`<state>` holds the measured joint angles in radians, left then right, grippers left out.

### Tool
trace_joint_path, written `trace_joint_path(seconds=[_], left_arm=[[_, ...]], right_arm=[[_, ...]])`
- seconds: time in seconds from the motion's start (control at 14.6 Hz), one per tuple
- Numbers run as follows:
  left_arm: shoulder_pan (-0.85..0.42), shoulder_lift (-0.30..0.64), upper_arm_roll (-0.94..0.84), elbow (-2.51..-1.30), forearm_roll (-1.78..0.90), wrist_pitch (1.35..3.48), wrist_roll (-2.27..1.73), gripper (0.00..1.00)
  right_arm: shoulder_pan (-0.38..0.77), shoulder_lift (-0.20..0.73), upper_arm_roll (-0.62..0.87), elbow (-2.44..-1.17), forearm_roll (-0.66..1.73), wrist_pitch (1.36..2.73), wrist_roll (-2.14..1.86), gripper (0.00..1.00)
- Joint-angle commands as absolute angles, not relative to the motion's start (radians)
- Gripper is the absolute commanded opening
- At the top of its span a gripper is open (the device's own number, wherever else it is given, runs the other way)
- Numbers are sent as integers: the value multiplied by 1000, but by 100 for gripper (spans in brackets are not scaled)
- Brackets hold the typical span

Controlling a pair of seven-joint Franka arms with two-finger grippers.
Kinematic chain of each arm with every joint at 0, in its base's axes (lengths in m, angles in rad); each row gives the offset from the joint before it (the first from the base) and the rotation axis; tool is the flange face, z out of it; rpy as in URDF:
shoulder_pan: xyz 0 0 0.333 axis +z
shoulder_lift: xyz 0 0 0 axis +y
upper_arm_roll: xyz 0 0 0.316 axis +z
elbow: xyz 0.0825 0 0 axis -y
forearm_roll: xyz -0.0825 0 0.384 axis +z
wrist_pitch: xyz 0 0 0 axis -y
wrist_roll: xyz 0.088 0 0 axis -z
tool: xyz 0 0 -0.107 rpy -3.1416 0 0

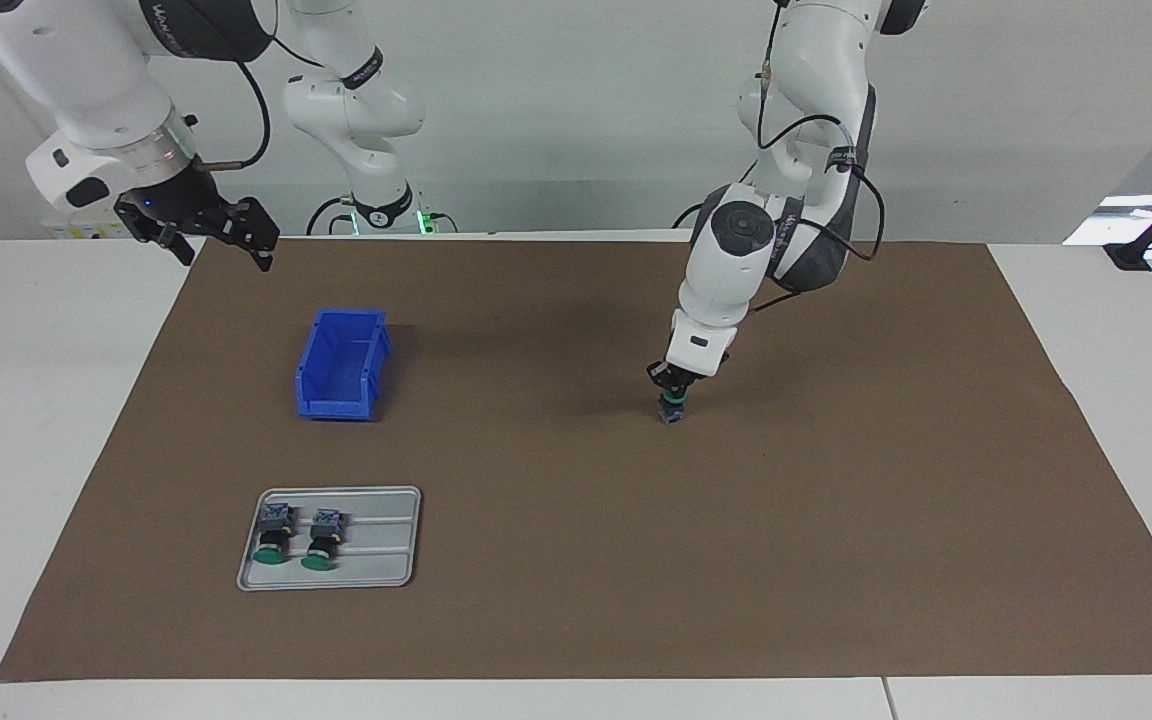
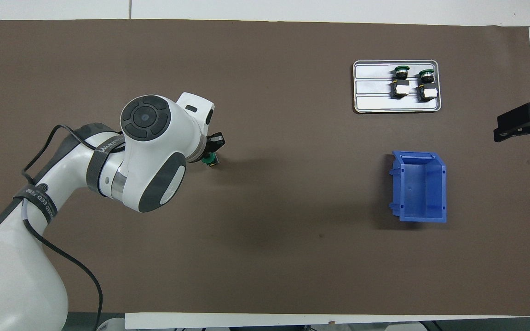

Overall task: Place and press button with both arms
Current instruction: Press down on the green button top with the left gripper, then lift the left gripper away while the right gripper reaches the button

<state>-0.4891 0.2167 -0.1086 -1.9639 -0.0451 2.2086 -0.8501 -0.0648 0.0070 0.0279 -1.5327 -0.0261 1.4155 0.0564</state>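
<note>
My left gripper (image 1: 674, 396) is down at the brown mat, shut on a green-capped button (image 1: 672, 408) that stands with its blue-grey block on the mat; the button also shows in the overhead view (image 2: 210, 160) at the gripper (image 2: 213, 151). Two more buttons (image 1: 272, 532) (image 1: 321, 537) lie on their sides on a grey tray (image 1: 376, 560), also seen from overhead (image 2: 401, 82) (image 2: 427, 85) on the tray (image 2: 371, 99). My right gripper (image 1: 221, 240) hangs high over the mat's edge at the right arm's end, empty, also in the overhead view (image 2: 520, 123).
An empty blue bin (image 1: 341, 364) stands on the mat nearer to the robots than the tray, also in the overhead view (image 2: 419, 186). The brown mat (image 1: 576, 560) covers most of the white table.
</note>
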Motion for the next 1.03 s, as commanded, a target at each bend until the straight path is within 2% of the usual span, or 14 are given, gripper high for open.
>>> trace_joint_path(seconds=[0.0,0.21,0.27,0.34,0.55,0.75,0.96], left_arm=[[-488,209,-109,-1997,-64,2230,-841,2],[-477,173,-101,-1925,-66,2139,-833,10],[-469,170,-100,-1898,-66,2100,-827,15],[-466,166,-98,-1878,-66,2068,-824,25],[-419,156,-94,-1819,-63,1991,-818,70],[-315,123,-92,-1799,-61,1899,-691,91],[-220,72,-92,-1799,-60,1810,-563,100]], right_arm=[[-66,-17,28,-1560,-28,1419,38,98],[-66,-17,28,-1560,-28,1419,38,98],[-66,-17,28,-1560,-28,1419,38,98],[-66,-17,28,-1560,-28,1419,38,98],[-66,-17,28,-1560,-28,1419,38,98],[-66,-17,28,-1560,-28,1419,38,98],[-51,-29,44,-1563,-23,1373,12,98]])
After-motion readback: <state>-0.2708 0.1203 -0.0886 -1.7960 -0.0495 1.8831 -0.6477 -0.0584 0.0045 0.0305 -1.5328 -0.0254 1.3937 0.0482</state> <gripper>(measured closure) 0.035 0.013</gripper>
